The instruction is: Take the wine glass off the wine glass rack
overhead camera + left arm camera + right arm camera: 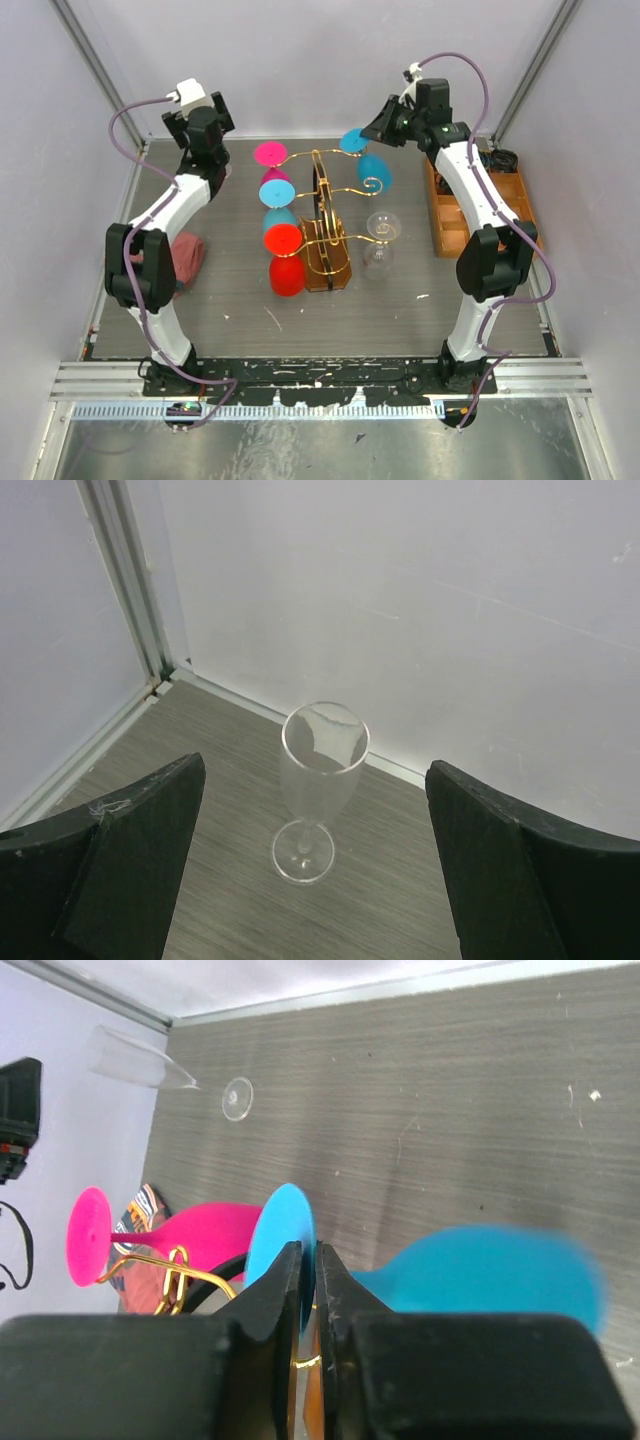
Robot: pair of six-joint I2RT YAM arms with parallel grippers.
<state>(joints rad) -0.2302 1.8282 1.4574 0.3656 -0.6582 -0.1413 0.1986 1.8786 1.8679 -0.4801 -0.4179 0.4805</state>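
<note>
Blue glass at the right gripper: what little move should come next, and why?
The right gripper looks pinched on the stem of the blue glass, which hangs from the rack. So probably the next move is to ease it gently outward, off the wire arm.

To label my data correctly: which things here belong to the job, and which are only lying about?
Job: wine glass rack, blue wine glass, right gripper shut on its stem.
Lying about: wooden tray, red cloth, clear flute standing by the far wall.
</note>
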